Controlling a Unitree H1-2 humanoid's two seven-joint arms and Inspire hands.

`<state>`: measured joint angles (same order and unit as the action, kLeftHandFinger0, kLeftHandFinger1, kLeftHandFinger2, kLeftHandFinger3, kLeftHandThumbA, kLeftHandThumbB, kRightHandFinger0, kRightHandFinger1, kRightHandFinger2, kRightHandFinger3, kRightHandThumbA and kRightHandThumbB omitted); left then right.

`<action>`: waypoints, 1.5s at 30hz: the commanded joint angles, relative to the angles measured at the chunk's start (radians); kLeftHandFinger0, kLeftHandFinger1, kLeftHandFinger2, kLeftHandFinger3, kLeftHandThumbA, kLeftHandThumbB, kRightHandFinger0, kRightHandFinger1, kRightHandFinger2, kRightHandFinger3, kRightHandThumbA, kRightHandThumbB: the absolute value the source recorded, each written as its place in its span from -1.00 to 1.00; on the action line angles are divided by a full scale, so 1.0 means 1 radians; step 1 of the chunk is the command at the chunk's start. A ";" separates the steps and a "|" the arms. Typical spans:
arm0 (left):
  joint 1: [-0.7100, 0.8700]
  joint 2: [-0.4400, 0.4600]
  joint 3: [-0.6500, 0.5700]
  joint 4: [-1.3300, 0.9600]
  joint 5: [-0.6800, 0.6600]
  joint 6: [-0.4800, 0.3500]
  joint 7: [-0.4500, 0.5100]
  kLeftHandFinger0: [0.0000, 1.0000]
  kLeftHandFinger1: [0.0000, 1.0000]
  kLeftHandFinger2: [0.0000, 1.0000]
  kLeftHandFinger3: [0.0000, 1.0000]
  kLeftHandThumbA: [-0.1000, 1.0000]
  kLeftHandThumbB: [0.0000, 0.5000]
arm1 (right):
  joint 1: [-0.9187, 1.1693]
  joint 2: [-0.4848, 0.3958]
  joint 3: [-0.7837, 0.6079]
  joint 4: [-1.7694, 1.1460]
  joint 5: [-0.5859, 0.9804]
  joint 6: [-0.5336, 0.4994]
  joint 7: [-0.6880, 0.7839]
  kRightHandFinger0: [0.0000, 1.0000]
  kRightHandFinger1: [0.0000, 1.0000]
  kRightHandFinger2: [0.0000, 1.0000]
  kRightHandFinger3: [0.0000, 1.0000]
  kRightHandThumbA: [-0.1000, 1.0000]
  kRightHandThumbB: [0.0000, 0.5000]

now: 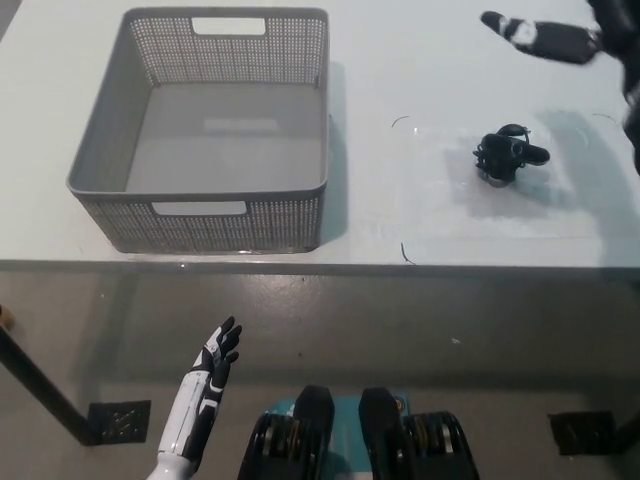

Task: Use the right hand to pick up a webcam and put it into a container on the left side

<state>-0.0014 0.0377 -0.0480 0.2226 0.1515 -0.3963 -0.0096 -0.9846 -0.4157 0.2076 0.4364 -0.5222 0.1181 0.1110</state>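
The right robot hand (560,38) is cut off at the frame's top corner, fingers apart, empty; the webcam (509,156) sits below it on the table (400,60).

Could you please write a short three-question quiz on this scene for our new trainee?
1. True or false: the webcam already lies inside the grey basket.
2. Where is the black right hand relative to the webcam? A) resting on it B) above it in the picture, at the top right, apart from it C) below the table edge
3. Fill in: the white left hand rests at the picture's lower left, below the edge of the white ____.

Key
1. False: it sits on the table, to the right of the basket.
2. B
3. table
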 commanded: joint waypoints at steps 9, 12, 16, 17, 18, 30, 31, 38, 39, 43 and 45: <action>-0.005 0.002 -0.004 -0.011 0.006 -0.046 0.016 1.00 1.00 1.00 1.00 1.00 -0.72 | -0.402 0.097 0.136 0.602 -0.011 -0.004 0.086 1.00 1.00 1.00 1.00 0.62 1.00; -0.004 0.000 -0.003 -0.011 0.009 -0.042 0.020 1.00 1.00 1.00 1.00 1.00 -0.69 | -0.425 0.123 0.157 0.689 -0.011 -0.025 0.069 1.00 1.00 1.00 1.00 0.63 1.00; 0.012 0.003 -0.003 -0.020 0.004 -0.034 0.013 1.00 1.00 1.00 1.00 1.00 -0.69 | -0.423 0.146 0.184 0.754 -0.011 -0.044 0.066 1.00 1.00 1.00 1.00 0.71 1.00; 0.024 0.007 -0.002 -0.028 0.009 -0.031 0.014 1.00 1.00 1.00 1.00 1.00 -0.69 | -0.405 0.153 0.190 0.757 -0.011 -0.045 0.070 1.00 1.00 1.00 1.00 0.75 0.99; 0.025 0.007 -0.002 -0.029 0.008 -0.029 0.013 1.00 1.00 1.00 1.00 1.00 -0.68 | -0.403 0.154 0.194 0.761 -0.009 -0.044 0.073 1.00 1.00 1.00 1.00 0.75 1.00; 0.042 0.008 -0.001 -0.043 -0.003 -0.012 0.006 1.00 1.00 1.00 1.00 1.00 -0.76 | -0.395 0.190 0.221 0.854 -0.004 -0.055 0.086 1.00 1.00 1.00 1.00 0.69 1.00; 0.045 0.007 -0.002 -0.051 -0.002 -0.002 0.004 1.00 1.00 1.00 1.00 1.00 -0.76 | -0.395 0.188 0.234 0.854 -0.015 -0.048 0.088 1.00 1.00 1.00 1.00 0.69 1.00; 0.042 0.006 0.000 -0.045 0.000 -0.007 0.008 1.00 1.00 1.00 1.00 1.00 -0.75 | -0.414 0.169 0.259 0.894 -0.017 -0.029 0.114 1.00 1.00 1.00 1.00 0.63 1.00; 0.043 0.006 -0.001 -0.046 -0.004 -0.007 0.005 1.00 1.00 1.00 1.00 1.00 -0.76 | -0.415 0.166 0.264 0.898 -0.018 -0.028 0.116 1.00 1.00 1.00 1.00 0.64 1.00; 0.048 0.006 -0.003 -0.062 0.000 0.011 0.002 1.00 1.00 1.00 1.00 1.00 -0.70 | -0.413 0.148 0.271 0.913 -0.014 -0.035 0.123 1.00 1.00 1.00 1.00 0.63 1.00; 0.050 0.005 -0.003 -0.065 -0.004 0.015 0.001 1.00 1.00 1.00 1.00 1.00 -0.67 | -0.409 0.141 0.263 0.916 0.000 -0.036 0.136 1.00 1.00 1.00 1.00 0.64 1.00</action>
<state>0.0443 0.0382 -0.0490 0.1973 0.1521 -0.3874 -0.0099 -1.3269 -0.2397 0.4728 1.3497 -0.5286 0.0933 0.2124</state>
